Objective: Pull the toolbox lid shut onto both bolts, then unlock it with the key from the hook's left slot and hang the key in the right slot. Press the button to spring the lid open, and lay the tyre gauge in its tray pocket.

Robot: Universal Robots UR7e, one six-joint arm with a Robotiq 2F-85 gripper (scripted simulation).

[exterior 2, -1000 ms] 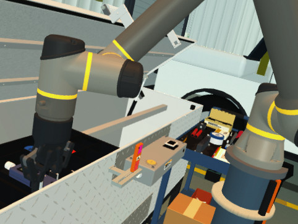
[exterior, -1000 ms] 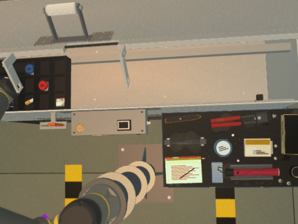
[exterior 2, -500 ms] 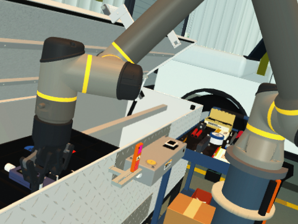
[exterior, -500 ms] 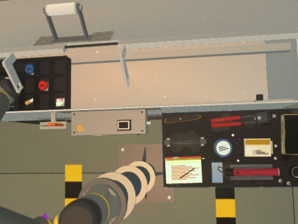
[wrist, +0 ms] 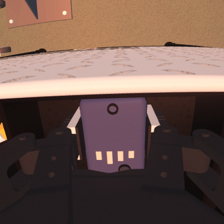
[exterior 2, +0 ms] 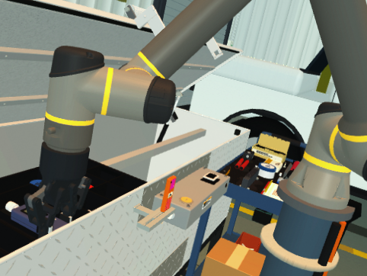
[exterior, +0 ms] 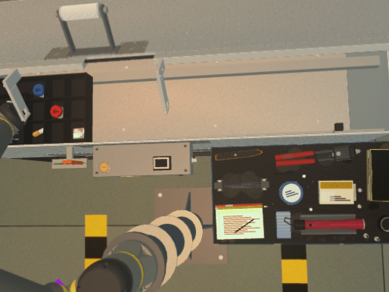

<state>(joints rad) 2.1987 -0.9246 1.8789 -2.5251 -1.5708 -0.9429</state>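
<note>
My gripper (exterior 2: 47,213) (wrist: 113,141) reaches down inside the toolbox, at its left end, just behind the diamond-plate front wall (wrist: 111,65). Between its fingers is the purple tyre gauge (wrist: 113,133) (exterior 2: 19,215), a flat block with a white tip and small white marks on its face. It lies over the black tray (exterior: 56,109) of square pockets. The lid (exterior 2: 114,23) stands raised behind the arm. The orange key (exterior 2: 168,193) (exterior: 72,162) hangs on the hook (exterior 2: 152,215) outside the front wall, beside the lock panel (exterior: 142,159) with its yellow button (exterior: 104,166). The gripper is closed on the tyre gauge.
Behind the box stand the raised lid and a white vehicle (exterior 2: 266,84). The tray holds a blue cap (exterior: 38,90), a red cap (exterior: 56,111) and other small parts. A blue cart with a black tool board (exterior: 302,193) stands to the right. The arm's base (exterior 2: 308,228) is in front.
</note>
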